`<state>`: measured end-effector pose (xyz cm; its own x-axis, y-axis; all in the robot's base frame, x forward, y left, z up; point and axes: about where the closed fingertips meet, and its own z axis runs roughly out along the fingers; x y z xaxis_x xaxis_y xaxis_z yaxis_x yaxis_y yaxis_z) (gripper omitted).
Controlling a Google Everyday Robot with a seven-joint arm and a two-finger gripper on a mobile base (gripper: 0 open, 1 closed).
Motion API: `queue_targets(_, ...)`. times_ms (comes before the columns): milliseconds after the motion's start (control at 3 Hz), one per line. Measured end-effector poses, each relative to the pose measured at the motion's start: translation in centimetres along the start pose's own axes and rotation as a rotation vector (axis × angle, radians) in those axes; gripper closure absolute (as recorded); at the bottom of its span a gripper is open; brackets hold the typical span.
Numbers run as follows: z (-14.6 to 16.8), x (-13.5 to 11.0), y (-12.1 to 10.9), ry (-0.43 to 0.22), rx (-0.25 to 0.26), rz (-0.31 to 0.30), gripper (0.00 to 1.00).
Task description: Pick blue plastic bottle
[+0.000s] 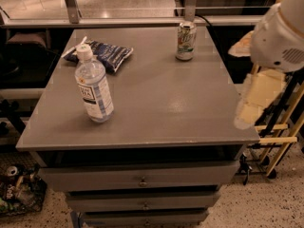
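The blue plastic bottle point(95, 87) stands upright on the left part of the grey table top point(161, 103). It is clear and bluish, with a white cap and a blue-and-white label. My gripper point(248, 107) is a pale, blurred shape hanging over the table's right edge, below the white arm housing point(280, 32). It is far to the right of the bottle and touches nothing.
A green-and-white can point(185, 41) stands at the back right of the table. A flat dark blue snack bag point(102, 55) lies just behind the bottle. Drawers point(142, 179) sit under the top. A wooden rack point(280, 141) stands at the right and a glass partition behind.
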<state>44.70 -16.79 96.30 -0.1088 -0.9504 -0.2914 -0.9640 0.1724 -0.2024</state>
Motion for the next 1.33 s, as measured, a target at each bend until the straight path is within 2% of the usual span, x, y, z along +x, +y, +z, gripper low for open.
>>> queue_targets(667, 9.3, -13.4, 3.5, -0.310, -0.270, -0.201, 0.00)
queue_targets(1000, 9.2, -13.4, 3.6, -0.311, -0.270, -0.201, 0.00)
queue_targets(1333, 9.4, -13.4, 3.6, -0.362, -0.236, -0.158, 0.00)
